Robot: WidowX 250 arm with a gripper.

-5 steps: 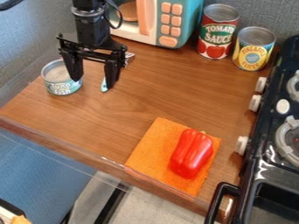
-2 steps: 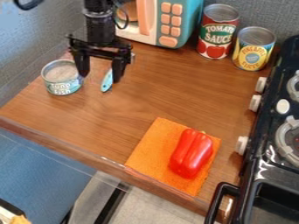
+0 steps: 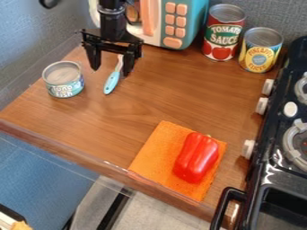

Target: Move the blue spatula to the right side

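If we carried the spatula low and towards us on its way right, it might catch the red pepper (image 3: 196, 157) or rumple the orange cloth (image 3: 152, 155). Farther back, the blue spatula (image 3: 112, 82) lies on the worktop (image 3: 135, 108), handle towards us, its shaft running up by the end effector (image 3: 111, 67). The fingers are spread apart and clamp nothing. We judge that an off-centre descent could press a finger onto the thin shaft, or a grip there could let the spatula swivel. As for labels, the small can (image 3: 64, 84) has pale blue lettering, the yellow can (image 3: 260, 53) a lettered blue disc, and the tall red can (image 3: 221, 38) white lettering above pictured tomatoes.
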